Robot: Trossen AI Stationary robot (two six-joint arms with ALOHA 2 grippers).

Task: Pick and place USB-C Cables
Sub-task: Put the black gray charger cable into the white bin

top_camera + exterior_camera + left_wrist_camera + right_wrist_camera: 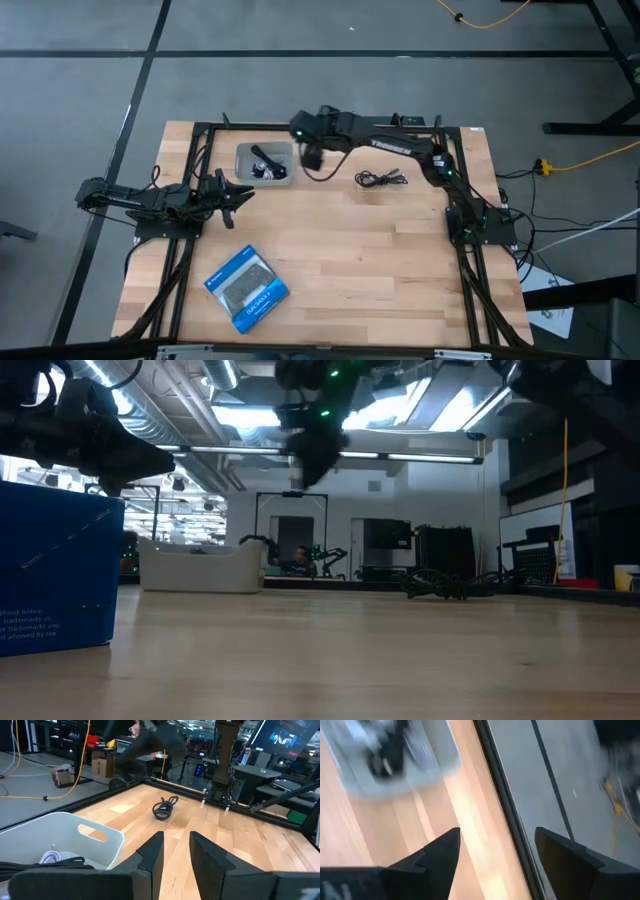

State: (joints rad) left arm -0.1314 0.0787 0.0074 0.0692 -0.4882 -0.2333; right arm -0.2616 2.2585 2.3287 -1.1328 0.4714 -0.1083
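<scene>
A thin black coil (380, 180) lies loose on the wooden table, right of a grey-white tray (240, 165); the left wrist view shows the coil (164, 807) too. Inside the tray lie a black cable (265, 162) and a whitish one (279, 173); from the left wrist I see the whitish cable (50, 856) over the tray wall (75, 835). My right gripper (312, 157) hangs above the table just right of the tray, open and empty (497, 837). My left gripper (245, 193) waits near the table's left side, open (176, 840).
A blue-and-black flat box (247, 288) lies near the table's near edge, left of centre, large in the low view (50, 575). Black frame rails run along the table's far and side edges. Bare wood lies between the coil, the tray and the box.
</scene>
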